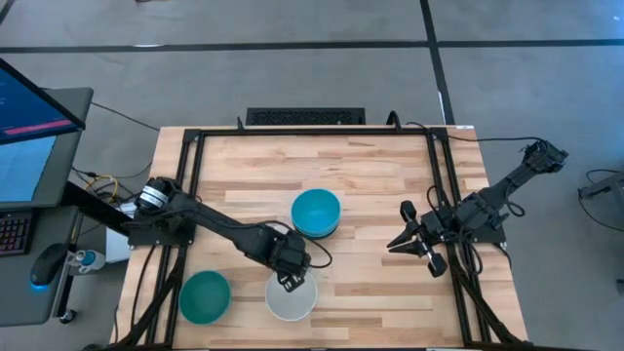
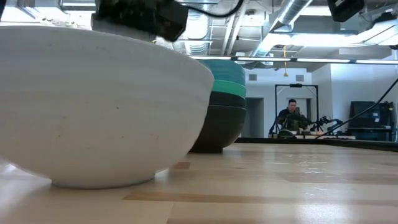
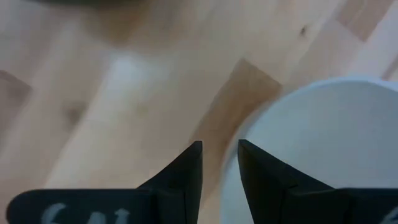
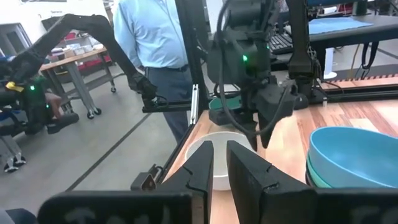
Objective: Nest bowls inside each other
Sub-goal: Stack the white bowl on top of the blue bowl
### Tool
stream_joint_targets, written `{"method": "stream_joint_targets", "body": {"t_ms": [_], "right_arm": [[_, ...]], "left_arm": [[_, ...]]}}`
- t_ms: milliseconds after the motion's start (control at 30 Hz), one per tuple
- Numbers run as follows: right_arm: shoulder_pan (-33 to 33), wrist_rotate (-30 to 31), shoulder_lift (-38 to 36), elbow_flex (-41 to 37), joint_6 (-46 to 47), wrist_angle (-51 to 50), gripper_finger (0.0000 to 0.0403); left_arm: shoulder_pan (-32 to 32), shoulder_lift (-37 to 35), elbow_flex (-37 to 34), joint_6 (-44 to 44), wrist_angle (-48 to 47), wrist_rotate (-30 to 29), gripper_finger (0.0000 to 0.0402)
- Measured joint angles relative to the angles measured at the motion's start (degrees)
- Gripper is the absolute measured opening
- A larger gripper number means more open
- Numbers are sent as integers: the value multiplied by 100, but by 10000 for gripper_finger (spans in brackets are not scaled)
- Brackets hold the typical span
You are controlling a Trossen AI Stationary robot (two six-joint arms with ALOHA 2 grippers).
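The light wooden table top [image 1: 370, 175] is bare across the upper part of the frame and in the lower right. The obstacles sit in the lower middle: a stack of round plastic bowls with a cyan one on top [image 1: 316, 213], a white round plastic bowl [image 1: 292, 297] with the left gripper [image 1: 290, 282] over its rim, and a teal-green round plastic bowl [image 1: 205, 297] at lower left.

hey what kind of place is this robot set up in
Most likely a robotics lab or workshop. Exposed ceiling ducts run overhead, a second robot arm stands at a workbench in the background, and a monitor sits beside the wooden table.
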Motion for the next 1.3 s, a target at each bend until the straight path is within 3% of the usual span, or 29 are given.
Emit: {"method": "stream_joint_targets", "body": {"t_ms": [100, 833, 1300], "right_arm": [[0, 0, -2, 0, 0, -43, 68], [-2, 48, -2, -2, 4, -134, 68], [-2, 169, -2, -2, 7, -132, 68]], "left_arm": [[13, 0, -109, 108, 186, 244, 93], [34, -55, -113, 647, 229, 296, 93], [78, -46, -771, 509, 1349, 577, 90]]}}
